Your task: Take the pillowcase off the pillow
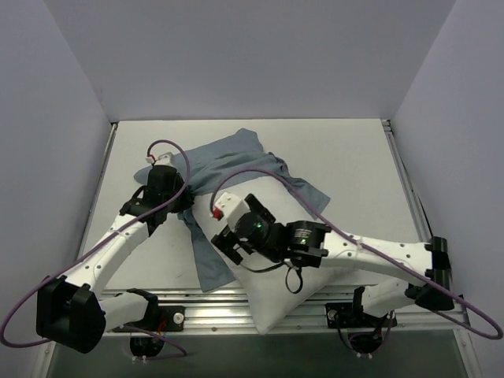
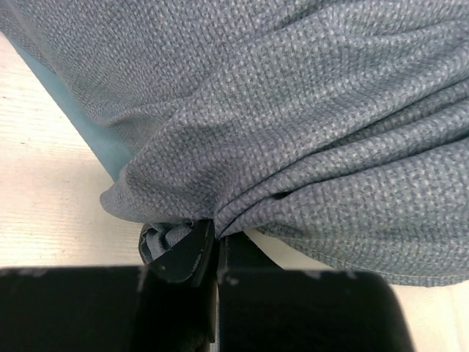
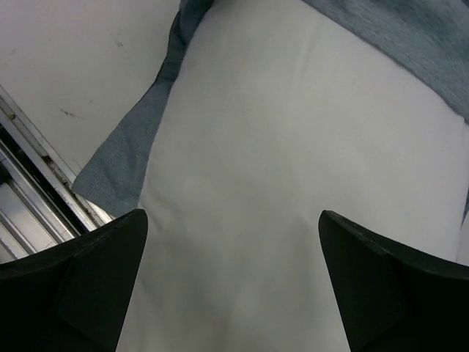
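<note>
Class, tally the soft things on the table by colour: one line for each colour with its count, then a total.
Grey-blue, the pillowcase: 1
White, the pillow: 1
Total: 2

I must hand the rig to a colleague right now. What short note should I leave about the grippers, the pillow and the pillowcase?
Left gripper: shut on a fold of the pillowcase.
Right gripper: open above the bare pillow, holding nothing.
Done: the pillow's near end is out of the case.
Left: its far end seems covered; pull the case fully off.
</note>
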Tool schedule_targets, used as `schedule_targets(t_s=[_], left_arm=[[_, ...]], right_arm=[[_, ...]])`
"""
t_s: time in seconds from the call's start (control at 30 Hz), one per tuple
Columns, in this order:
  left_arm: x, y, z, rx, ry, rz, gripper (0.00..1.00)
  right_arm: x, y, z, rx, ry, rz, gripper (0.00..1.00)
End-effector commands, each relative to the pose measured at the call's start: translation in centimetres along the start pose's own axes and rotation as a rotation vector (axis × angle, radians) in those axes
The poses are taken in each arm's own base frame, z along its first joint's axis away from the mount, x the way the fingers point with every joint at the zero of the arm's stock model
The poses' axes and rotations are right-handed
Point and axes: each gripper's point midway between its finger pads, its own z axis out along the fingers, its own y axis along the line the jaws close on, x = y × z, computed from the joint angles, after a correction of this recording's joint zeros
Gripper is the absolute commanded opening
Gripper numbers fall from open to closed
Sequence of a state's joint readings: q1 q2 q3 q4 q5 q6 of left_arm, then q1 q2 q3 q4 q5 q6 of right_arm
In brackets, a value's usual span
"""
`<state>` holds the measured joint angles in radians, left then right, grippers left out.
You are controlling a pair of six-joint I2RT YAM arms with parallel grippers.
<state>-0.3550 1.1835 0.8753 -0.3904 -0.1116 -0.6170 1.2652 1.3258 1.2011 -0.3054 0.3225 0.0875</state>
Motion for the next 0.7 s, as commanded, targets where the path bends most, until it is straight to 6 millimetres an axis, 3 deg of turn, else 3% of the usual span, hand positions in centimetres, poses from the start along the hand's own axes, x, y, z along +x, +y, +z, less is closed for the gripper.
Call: schedule_targets(t_s=[0.0, 0.07, 0.1, 0.17, 0.2, 0.33, 0.53, 0.6, 0.67], left_arm=[[-0.1, -1.3, 0.0, 0.066, -0.009, 0.000, 0.02], [0.1, -1.2, -0.1, 0.069, -0.003, 0.000, 0.02], [0.2, -1.2, -0.1, 0.068, 0.000, 0.000, 0.02], [0.5, -1.1, 0.0, 0.069, 0.010, 0.000, 0.02], [0.6, -1.1, 0.0, 0.070, 0.013, 0.000, 0.02], [0.8, -0.5, 0.1, 0.046, 0.022, -0.008, 0.02], [0.8, 1.4, 0.3, -0.014, 0.018, -0.060, 0.02], [0.9, 1.8, 0.4, -0.026, 0.022, -0.066, 0.02], [0.8, 2.1, 0.4, -0.031, 0.021, -0.073, 0.02]], right_arm=[[-3.1, 1.2, 0.9, 0.159, -0.055, -0.124, 0.97], [-2.8, 2.3, 1.7, 0.190, -0.037, -0.200, 1.00], [-1.7, 3.5, 2.9, 0.207, -0.004, -0.252, 1.00], [-0.9, 3.0, 4.0, 0.291, 0.024, -0.300, 1.00], [0.5, 3.2, 5.3, 0.322, 0.060, -0.336, 1.00], [5.1, 1.1, 8.0, 0.470, 0.176, -0.447, 1.00], [9.8, -3.8, 8.8, 0.678, 0.286, -0.451, 1.00], [10.3, -5.1, 8.6, 0.721, 0.298, -0.431, 0.95], [10.4, -6.2, 8.3, 0.751, 0.300, -0.407, 0.70]])
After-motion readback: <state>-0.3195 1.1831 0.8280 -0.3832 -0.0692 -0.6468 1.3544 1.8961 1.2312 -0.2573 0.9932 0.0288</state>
